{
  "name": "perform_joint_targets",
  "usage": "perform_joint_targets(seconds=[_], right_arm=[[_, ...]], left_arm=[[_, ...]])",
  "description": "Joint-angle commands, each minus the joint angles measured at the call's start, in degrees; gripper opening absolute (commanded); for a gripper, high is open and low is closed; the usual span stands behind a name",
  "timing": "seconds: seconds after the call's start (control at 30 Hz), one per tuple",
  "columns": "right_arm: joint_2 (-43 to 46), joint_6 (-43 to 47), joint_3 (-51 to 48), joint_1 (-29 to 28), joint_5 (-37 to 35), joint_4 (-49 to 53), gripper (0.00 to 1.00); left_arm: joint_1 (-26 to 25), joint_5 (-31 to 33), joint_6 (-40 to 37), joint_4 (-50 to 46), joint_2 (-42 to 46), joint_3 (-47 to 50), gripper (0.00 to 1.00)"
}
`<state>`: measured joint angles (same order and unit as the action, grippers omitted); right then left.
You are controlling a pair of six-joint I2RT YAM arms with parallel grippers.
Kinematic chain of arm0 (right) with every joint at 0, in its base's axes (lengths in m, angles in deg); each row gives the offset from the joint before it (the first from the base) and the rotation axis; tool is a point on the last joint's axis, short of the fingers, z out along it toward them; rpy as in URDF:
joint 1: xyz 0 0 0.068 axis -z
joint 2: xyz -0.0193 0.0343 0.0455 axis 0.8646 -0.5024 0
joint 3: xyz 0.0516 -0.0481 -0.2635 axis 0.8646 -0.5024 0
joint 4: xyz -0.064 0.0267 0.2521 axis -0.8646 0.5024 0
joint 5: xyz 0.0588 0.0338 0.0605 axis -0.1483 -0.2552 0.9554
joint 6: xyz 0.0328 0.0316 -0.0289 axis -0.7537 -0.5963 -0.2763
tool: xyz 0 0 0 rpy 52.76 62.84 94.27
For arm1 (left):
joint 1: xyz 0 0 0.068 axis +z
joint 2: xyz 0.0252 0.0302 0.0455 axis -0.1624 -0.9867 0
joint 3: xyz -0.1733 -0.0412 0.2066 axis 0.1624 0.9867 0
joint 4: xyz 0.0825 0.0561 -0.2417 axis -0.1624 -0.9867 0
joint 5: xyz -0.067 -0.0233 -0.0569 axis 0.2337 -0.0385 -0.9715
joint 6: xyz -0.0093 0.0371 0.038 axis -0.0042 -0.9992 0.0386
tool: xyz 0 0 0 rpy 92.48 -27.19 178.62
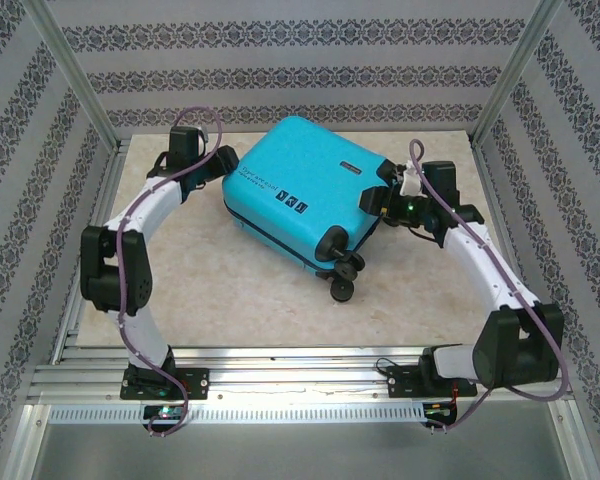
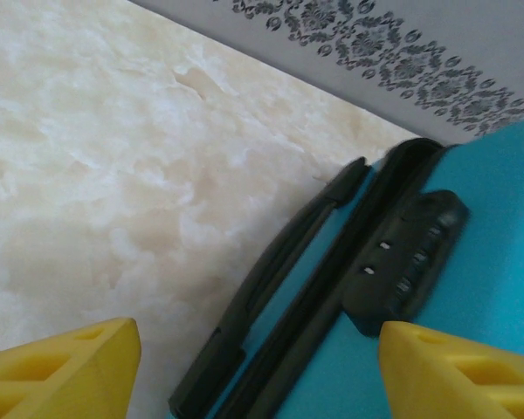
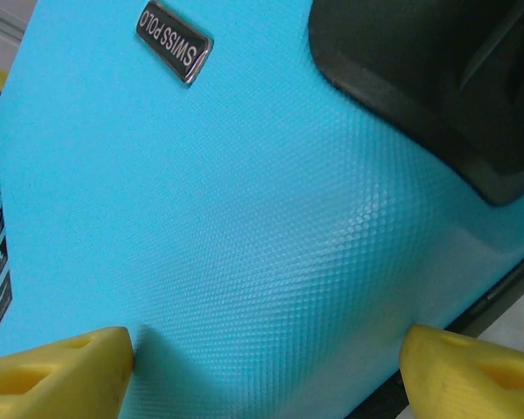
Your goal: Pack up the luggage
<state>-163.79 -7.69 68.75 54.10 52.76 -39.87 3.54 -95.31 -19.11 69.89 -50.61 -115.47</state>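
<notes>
Closed luggage (image 1: 305, 190) is lying flat on the table (image 1: 230, 290), left gripper (image 2: 258, 375) hovering fingers apart astride its lock (image 2: 406, 262) edge, right gripper (image 3: 266, 371) fingers apart over the shell; judging it stiff, slick, bulky, so side handle (image 2: 271, 288) or rim looking the likeliest holds

white arm links (image 1: 155, 200), blk joints (image 1: 105, 265), purple cables (image 1: 128, 290), yellow fingers (image 2: 61, 367) w/ cutouts, green led (image 1: 408, 207) r wrist, blk bases (image 1: 163, 383)

walls (image 1: 300, 55): grey, damask-patterned stripes | tabletop (image 1: 230, 290): cream marble pattern | frame posts (image 1: 72, 70): bare aluminium | light: even
</notes>
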Motion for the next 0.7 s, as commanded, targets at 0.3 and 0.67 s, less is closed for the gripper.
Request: perform_joint_targets(seconds=[0.3,0.67], right_arm=[[-9.02,5.01,8.14,-6.64,9.52,-4.02,0.76],[-13.29,8.43,12.41,-6.52,13.42,-2.03,0.77]], left_arm=[[-11.76,3.34,6.32,2.1,18.86,22.6,0.73],[-11.8,2.85,-0.54,-7.54,21.97,16.02,0.79]])
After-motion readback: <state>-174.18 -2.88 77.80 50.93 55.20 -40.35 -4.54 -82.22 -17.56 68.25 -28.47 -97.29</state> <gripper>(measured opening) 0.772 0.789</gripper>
